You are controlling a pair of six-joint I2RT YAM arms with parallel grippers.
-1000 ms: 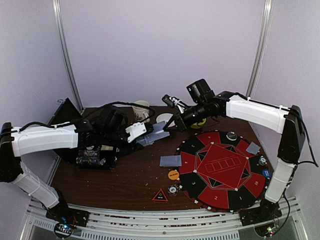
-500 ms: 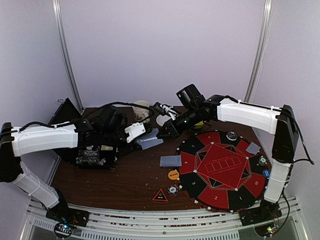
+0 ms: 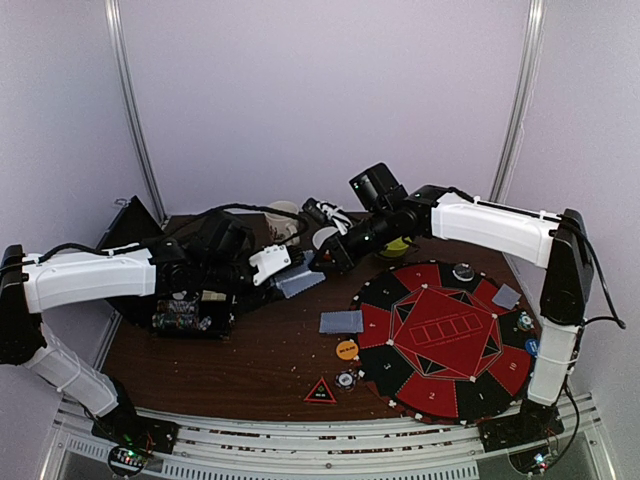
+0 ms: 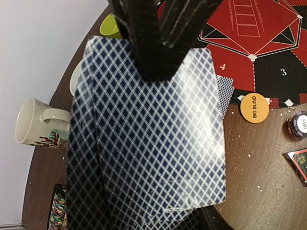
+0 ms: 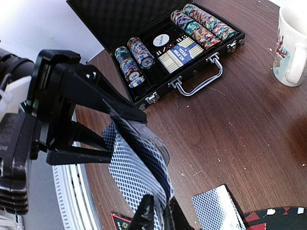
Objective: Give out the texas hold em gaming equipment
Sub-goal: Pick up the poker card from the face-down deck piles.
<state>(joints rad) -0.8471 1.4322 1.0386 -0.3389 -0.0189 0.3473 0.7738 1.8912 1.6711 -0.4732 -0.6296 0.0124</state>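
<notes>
Blue-grey-backed playing cards [image 4: 144, 143], a loosely fanned stack, clamped flat between the fingers of the left gripper [image 5: 127, 136] over the far middle of the table [image 3: 250, 365]. At the stack's free edge, the right gripper [image 5: 158, 215], fingers only narrowly apart, one on either side of the top cards' edge; cannot tell whether pinching or merely straddling. Behind the stack, toward the table's far edge: cream mug [image 5: 292, 45], white bowl [image 4: 75, 77] and green bowl [image 4: 109, 26], close together, leaving little room on that side. Toward the left edge, open black case [image 5: 163, 48] with rows of poker chips [image 5: 201, 21], handle turned to the table's middle. On the right half, round red-and-black mat [image 3: 440, 335], reaching nearly to the near and right edges. Just off the mat's left rim, loose cards [image 3: 341, 322] face down on the wood; closer to the near edge, orange disc [image 4: 254, 108] at the rim, then dark chip [image 4: 301, 125] and black triangular marker [image 3: 320, 392] edged red, near one another but apart. One more card [image 3: 506, 296] on the mat's far right sector. Widest open stretch: brown wood bounded by the case, the loose cards, the marker and the near edge, both grippers beyond its far side.
</notes>
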